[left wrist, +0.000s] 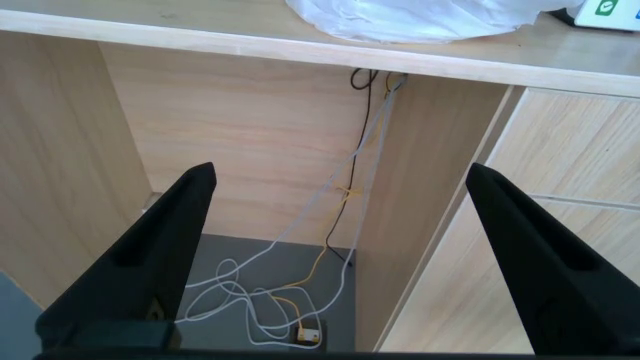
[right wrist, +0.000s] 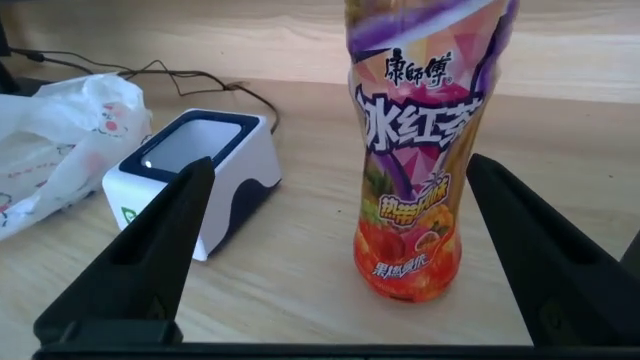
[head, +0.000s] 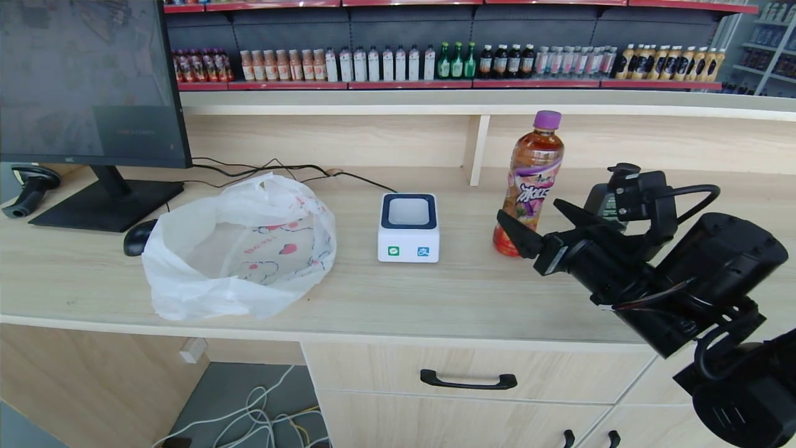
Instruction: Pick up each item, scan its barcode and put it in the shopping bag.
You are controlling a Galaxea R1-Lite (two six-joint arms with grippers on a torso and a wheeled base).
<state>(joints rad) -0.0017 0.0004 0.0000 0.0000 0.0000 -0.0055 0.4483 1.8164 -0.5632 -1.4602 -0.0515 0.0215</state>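
One bottle (head: 528,183) of orange drink, purple cap, upright on the table (head: 435,292). Stands at 3 o'clock of the one white scanner (head: 408,227), well apart from it. One right end effector (head: 527,208) at 4 o'clock of the bottle, fingers spread wide on either side of its lower part, clamped on nothing. One white shopping bag (head: 239,255), mouth open, at 9 o'clock of the scanner. One left end effector (left wrist: 340,170) below the table edge, fingers likewise wide apart, facing an open bay with loose cables (left wrist: 290,290) on the floor.

Pale wood-grain tabletop. At 10 o'clock of the bag, one monitor (head: 93,81) on a black stand; one black mouse (head: 138,236) touching the bag's edge at 9 o'clock. Drawer handles under the tabletop. Behind, at 12 o'clock, a red-edged shelf (head: 435,84) with a long row of bottles.
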